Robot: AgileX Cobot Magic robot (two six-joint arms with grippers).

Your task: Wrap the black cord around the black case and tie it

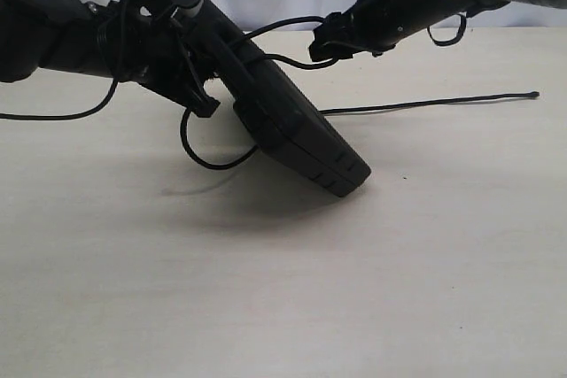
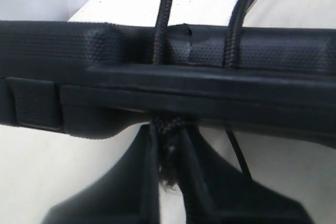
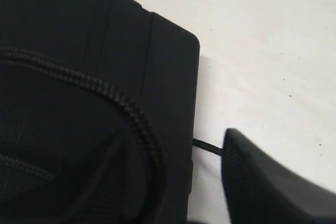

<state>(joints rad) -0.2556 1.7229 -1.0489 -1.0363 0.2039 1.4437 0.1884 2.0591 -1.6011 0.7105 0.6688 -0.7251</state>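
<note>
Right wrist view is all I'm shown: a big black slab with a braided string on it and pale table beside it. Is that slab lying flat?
Observer: No. The black case stands tilted, with only its lower corner on the table and its upper end up by the left claw.
Operator: Where does the string go?
Observer: One free end of the black cord runs straight across the table to the right and ends in a small knot.
Operator: Is it wrapped round yet?
Observer: The left wrist view shows two strands crossing the case's edge.
</note>
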